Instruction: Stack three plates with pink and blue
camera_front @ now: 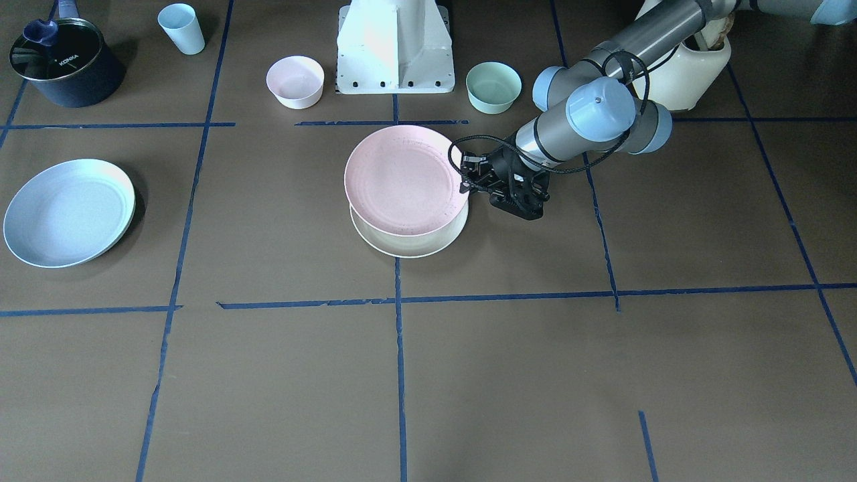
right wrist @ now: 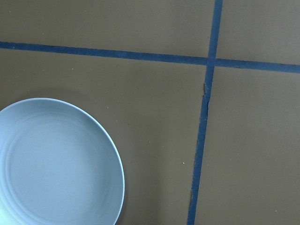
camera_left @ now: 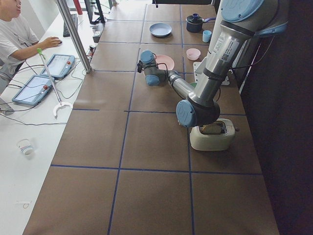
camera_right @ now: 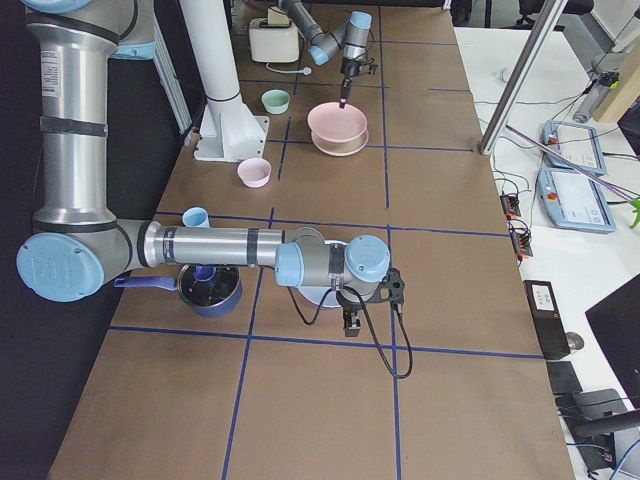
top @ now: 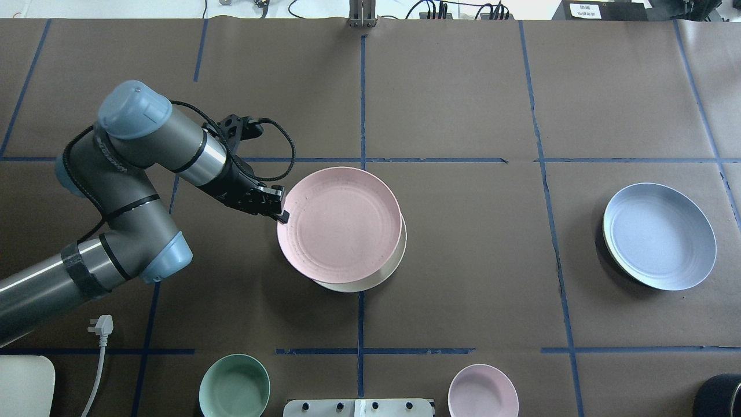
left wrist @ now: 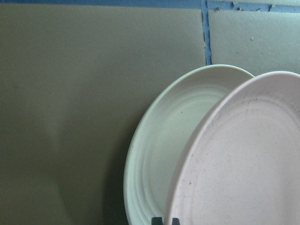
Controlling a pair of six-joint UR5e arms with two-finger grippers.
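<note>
You have two hands on this rig. The left hand (top: 282, 214), left of centre in the overhead view, is pinching the left rim of the pale pink matte round plate (top: 341, 223), which spreads away to the right of the fingertips. That plate overlaps the cream matte round plate (top: 370, 282) lying on the brown paper-covered desk (top: 463, 104). It is shifted up and left, so a crescent of cream shows at its lower right. You cannot tell whether the two plates touch.

The right hand (camera_right: 350, 325) shows only in the exterior right view, near the middle of the frame, and you cannot tell whether it is spread or pressed together. Its wrist camera has the light blue matte round plate (right wrist: 56, 164) at the lower left.

That makes three plates, one of each colour. The blue one lies alone at the overhead view's right, well apart from the left hand.

Further out, count two bowls along the overhead view's bottom edge: one small mint-green bowl (top: 234, 387) and one small pink bowl (top: 482, 391). In the front-facing view there are also one pale blue cup (camera_front: 181, 28) and one dark lidded pot (camera_front: 67, 63) at the upper left, and one cream toaster (camera_front: 689, 73) at the upper right.
</note>
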